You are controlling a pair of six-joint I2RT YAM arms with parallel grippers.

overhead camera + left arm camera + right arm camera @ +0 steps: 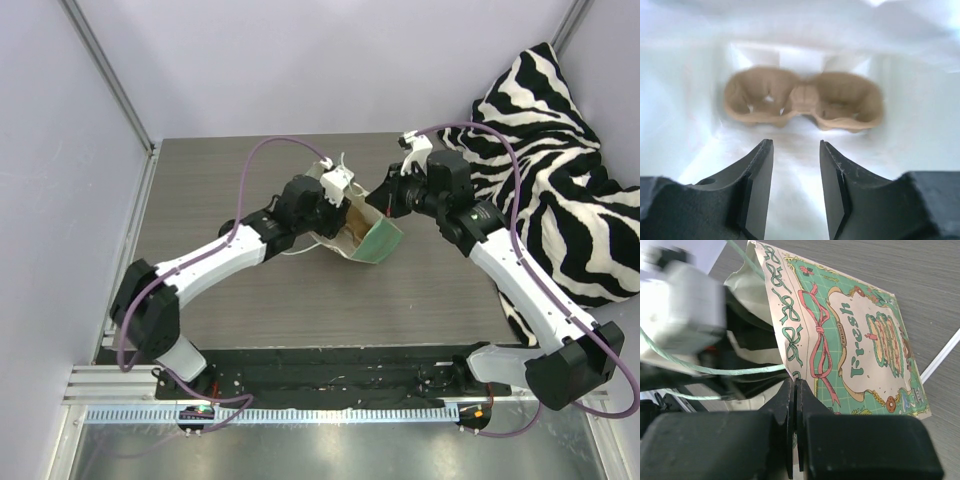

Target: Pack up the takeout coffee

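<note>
L claw (796, 145) apart in bag (860, 330), empty; R claw (794, 386) pinching bag rim. Coffee unseen; prob light, crushable, so I'd grip below lid.

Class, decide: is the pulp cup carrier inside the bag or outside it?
Inside: the carrier lies deep within, white walls of the bag all around it.

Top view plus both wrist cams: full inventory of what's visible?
paper bag: 1, mint-green with print, mid-table between the two grippers
cup carrier: 1, brown pulp, inside the bag, both wells look empty
takeout coffee: 0, not seen in any view
zebra fabric: 1, black and white, far right of the table
table: 1, dark wood-grain
left gripper: 1, black, open, inside the bag mouth
right gripper: 1, black, shut on the bag's edge
</note>
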